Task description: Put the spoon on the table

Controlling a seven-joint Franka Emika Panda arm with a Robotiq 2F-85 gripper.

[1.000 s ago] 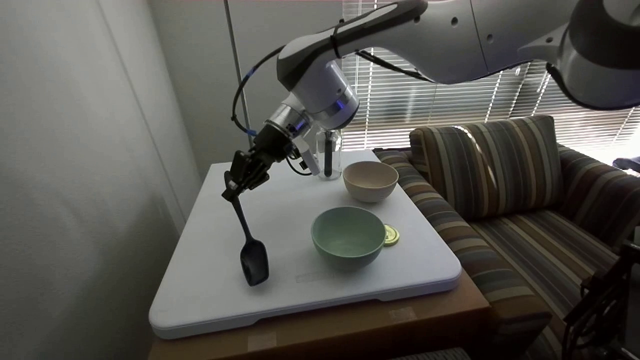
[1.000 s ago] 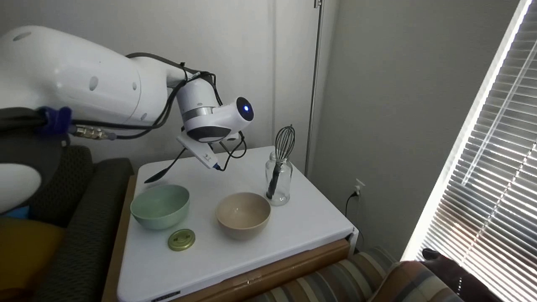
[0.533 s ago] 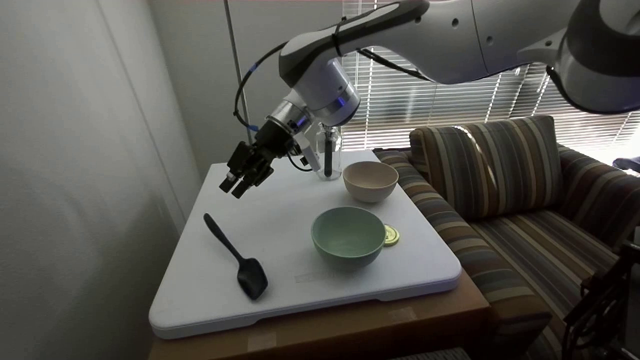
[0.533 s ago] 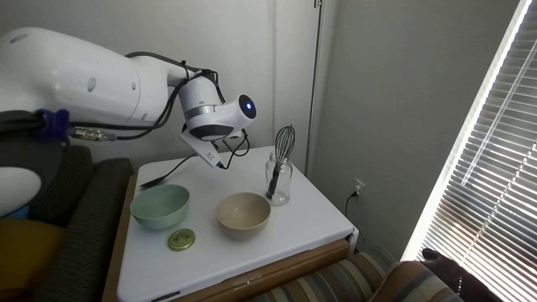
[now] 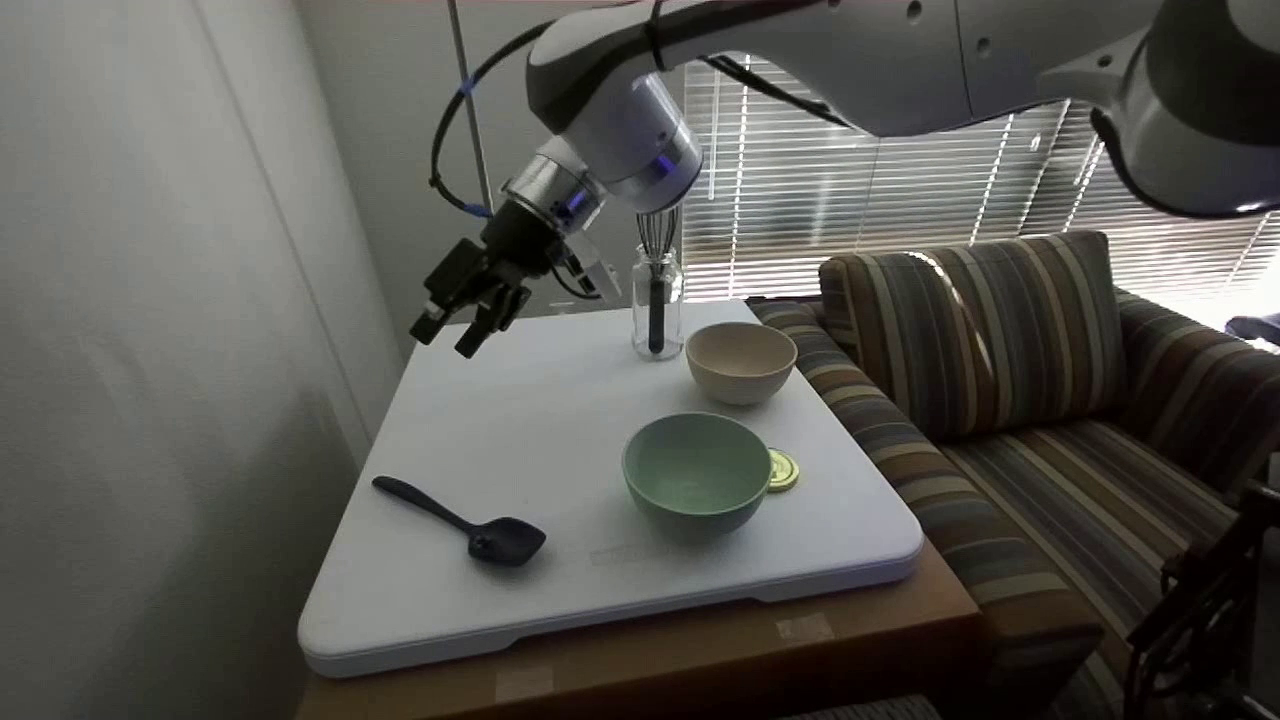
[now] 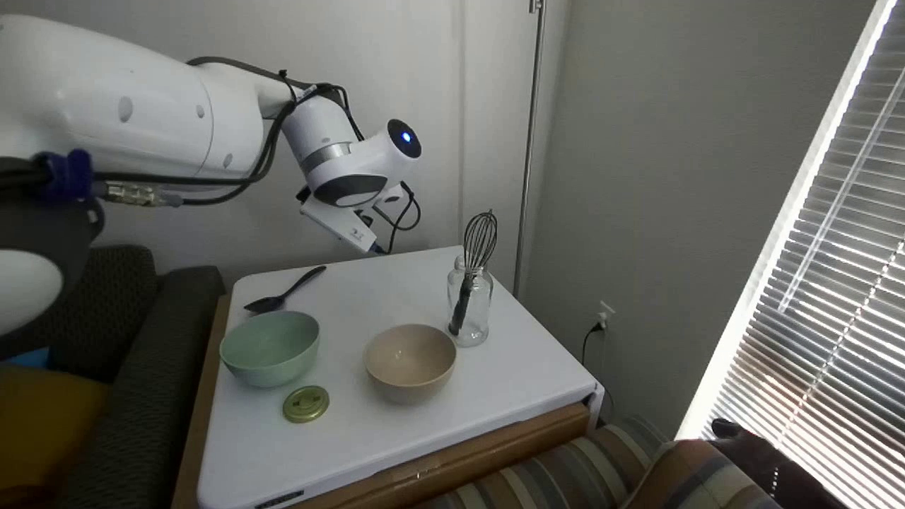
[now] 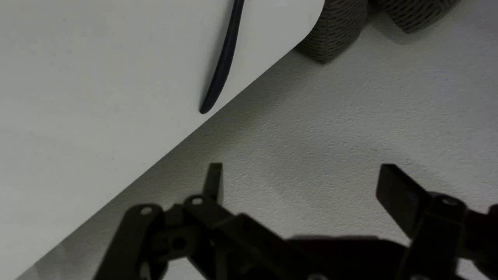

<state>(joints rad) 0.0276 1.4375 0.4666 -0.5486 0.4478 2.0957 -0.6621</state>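
The black spoon [image 5: 505, 541] lies on the white table [image 5: 560, 430], its handle angled toward the wall side; it also shows behind the green bowl in an exterior view [image 6: 267, 304]. In the wrist view only the handle of the spoon [image 7: 227, 54] is in sight, close to the edge of the table [image 7: 97, 97], while the head is cut off at the top. My gripper [image 5: 446, 338] is raised above the table, clear of the spoon. With its fingers spread wide, the gripper [image 7: 301, 167] has nothing between them but a view of the wall.
A green bowl [image 5: 697, 475] stands beside the spoon's head, with a gold lid [image 6: 306, 404] close by. Farther along are a beige bowl [image 6: 411, 363] and a glass jar [image 6: 479, 322] holding a whisk [image 6: 481, 240]. A wall [image 5: 240, 400] and a striped sofa [image 5: 960, 400] flank the table.
One second ago the gripper held the spoon by its handle, head down. The jaws have since opened, the spoon has dropped flat and swung round, and the gripper has risen away.
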